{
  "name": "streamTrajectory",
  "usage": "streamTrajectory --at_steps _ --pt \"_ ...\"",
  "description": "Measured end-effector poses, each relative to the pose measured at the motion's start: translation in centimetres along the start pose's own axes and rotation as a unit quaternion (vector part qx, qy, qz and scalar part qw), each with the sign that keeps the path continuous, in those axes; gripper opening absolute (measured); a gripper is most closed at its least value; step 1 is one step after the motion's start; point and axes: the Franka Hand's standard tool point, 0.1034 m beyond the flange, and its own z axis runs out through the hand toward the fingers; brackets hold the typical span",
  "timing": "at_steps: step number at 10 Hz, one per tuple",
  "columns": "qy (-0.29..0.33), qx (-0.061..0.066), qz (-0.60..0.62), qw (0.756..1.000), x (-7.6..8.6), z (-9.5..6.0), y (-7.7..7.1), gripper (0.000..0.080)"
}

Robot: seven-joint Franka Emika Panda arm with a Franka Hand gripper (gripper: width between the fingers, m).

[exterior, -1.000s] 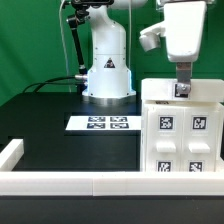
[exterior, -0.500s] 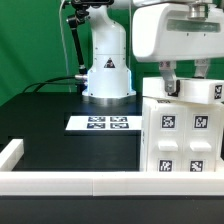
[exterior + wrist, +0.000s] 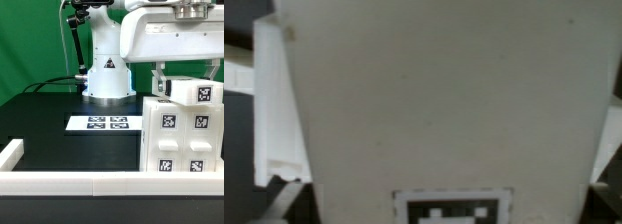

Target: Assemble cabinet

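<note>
Black table (image 3: 60, 105) broad and bare, claw (image 3: 185, 82) gripping small white block at cabinet (image 3: 183, 135) top

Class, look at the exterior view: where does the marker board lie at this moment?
The marker board lies flat on the black table near the middle of the exterior view, just in front of the robot base and to the left of the cabinet.

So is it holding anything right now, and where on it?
Yes. The gripper is down at the cabinet top, closed on a small tagged white block.
</note>
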Motion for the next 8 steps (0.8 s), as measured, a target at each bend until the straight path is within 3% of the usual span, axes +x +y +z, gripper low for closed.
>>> streamTrajectory --at_steps 3,5,8 --pt "0.019 0.007 0.158 0.987 -0.21 -0.07 0.18 0.056" --pt "0.023 0.021 0.292 0.956 -0.47 0.01 0.4 0.056" --pt "0.02 0.028 0.451 0.892 -0.4 -0.01 0.34 0.056"
